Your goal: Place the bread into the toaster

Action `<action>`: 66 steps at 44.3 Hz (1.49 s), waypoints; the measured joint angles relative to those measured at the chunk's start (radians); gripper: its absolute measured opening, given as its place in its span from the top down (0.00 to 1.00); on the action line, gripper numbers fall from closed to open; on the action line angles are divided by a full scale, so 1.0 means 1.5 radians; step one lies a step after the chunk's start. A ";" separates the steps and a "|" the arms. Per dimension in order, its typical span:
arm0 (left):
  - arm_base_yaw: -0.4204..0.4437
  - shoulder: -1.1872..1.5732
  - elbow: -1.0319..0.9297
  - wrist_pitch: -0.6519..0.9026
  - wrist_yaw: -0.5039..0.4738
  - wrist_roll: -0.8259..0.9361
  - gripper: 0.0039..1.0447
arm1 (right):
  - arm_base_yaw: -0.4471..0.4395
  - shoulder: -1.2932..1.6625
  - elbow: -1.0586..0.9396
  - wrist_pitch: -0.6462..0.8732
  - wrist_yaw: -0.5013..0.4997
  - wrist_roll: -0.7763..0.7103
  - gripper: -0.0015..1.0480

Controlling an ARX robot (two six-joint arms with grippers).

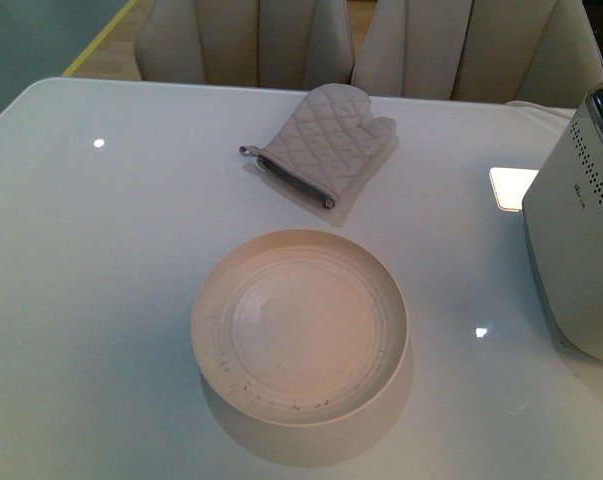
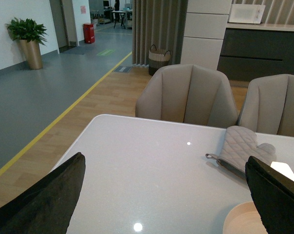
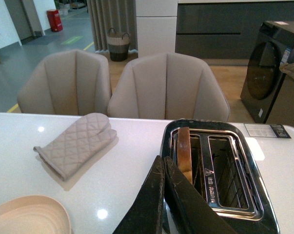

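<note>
The light tan bread slice with brown crust [image 3: 184,153] stands on edge in one slot of the boxy white toaster with shiny metal top [image 3: 220,170], lower right of the right wrist frame. The right hand [image 3: 165,168], fingers pressed together and empty, is held well above and back from it. The left hand [image 2: 161,195] is spread wide over the white counter [image 1: 101,300]. The round cream plate [image 1: 299,325] is bare. Insertion looks done.

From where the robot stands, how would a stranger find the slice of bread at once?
Look at the white table, then at the toaster on its right side. The bread stands upright in the slot nearer the oven mitt, showing its brown crust edge; the other slot is empty, and so is the round plate.
</note>
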 joint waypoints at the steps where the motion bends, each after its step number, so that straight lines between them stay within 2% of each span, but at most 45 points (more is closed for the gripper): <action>1: 0.000 0.000 0.000 0.000 0.000 0.000 0.06 | 0.000 -0.006 -0.002 -0.003 0.000 0.000 0.98; 45: 0.000 0.000 0.000 0.000 0.000 0.000 0.06 | 0.000 -0.217 -0.040 -0.160 0.000 0.000 0.98; 51: 0.000 0.000 0.000 0.000 0.000 0.000 0.06 | 0.000 -0.318 -0.039 -0.274 0.000 0.000 0.98; 66: 0.000 0.000 0.000 0.000 0.000 0.000 0.06 | 0.001 -0.334 -0.039 -0.280 0.000 -0.001 0.98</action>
